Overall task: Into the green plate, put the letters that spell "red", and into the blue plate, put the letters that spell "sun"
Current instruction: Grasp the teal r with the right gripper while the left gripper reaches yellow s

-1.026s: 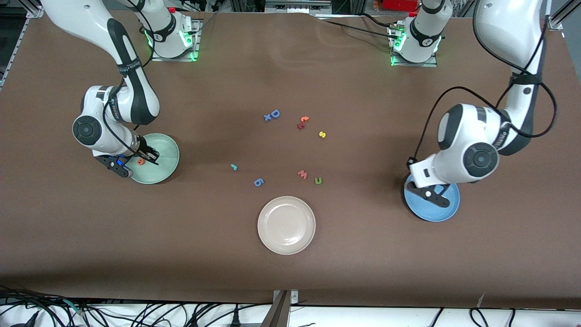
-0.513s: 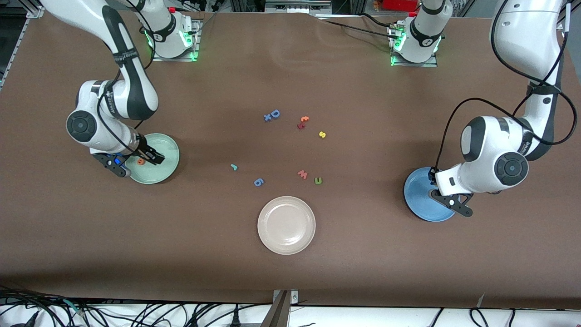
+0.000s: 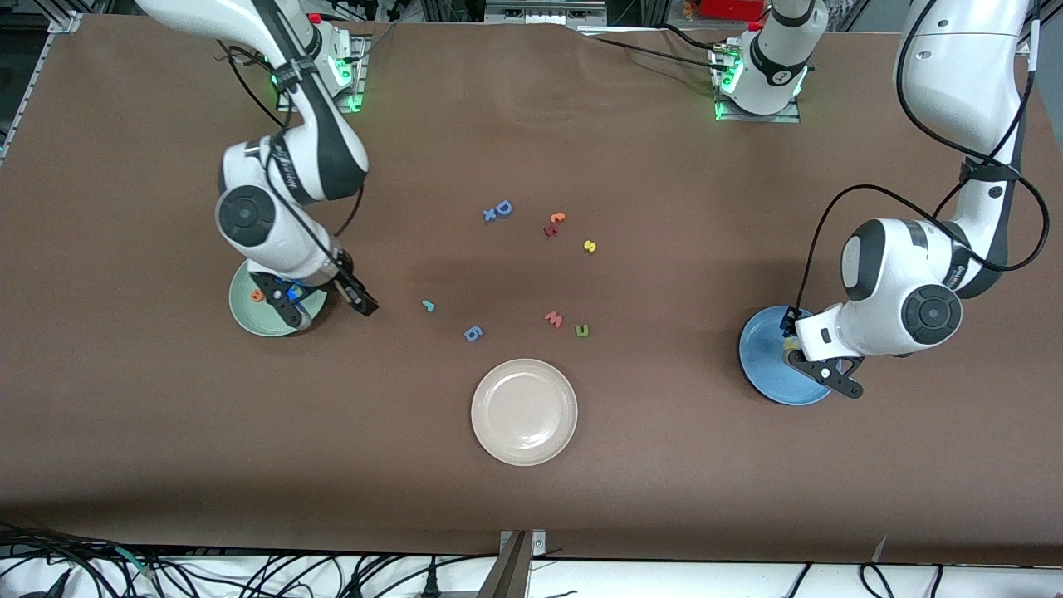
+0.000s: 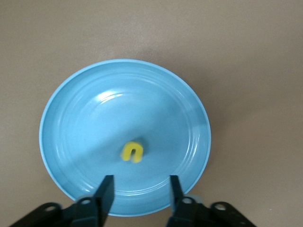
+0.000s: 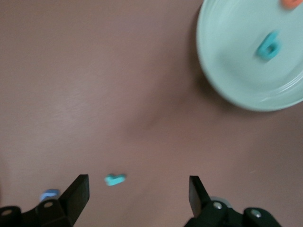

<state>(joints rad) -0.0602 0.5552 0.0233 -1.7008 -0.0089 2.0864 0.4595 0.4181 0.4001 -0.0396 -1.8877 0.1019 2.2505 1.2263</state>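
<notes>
The green plate [image 3: 245,311] [image 5: 236,61] holds the orange "e" [image 3: 257,295] [image 5: 289,4] and the teal "d" [image 5: 268,46]. My right gripper [image 3: 328,311] [image 5: 138,191] hangs open and empty over the cloth beside that plate, with the teal "r" [image 3: 428,306] [image 5: 115,179] just ahead of it. My left gripper [image 3: 818,370] [image 4: 140,189] is open over the blue plate [image 3: 764,365] [image 4: 94,118], where a yellow arch [image 4: 132,152] lies. The yellow "s" [image 3: 590,246] and the dark green arch [image 3: 582,330] lie mid-table.
A beige-white plate [image 3: 524,411] sits nearest the front camera. Loose letters lie mid-table: a blue "g" [image 3: 472,333], a pink "w" [image 3: 553,319], a blue "D" [image 3: 501,209] and orange-red letters [image 3: 555,223].
My right gripper opened over the green plate, then swung off it toward the teal "r". My left gripper shifted over the blue plate and opened; the yellow arch lies in the plate.
</notes>
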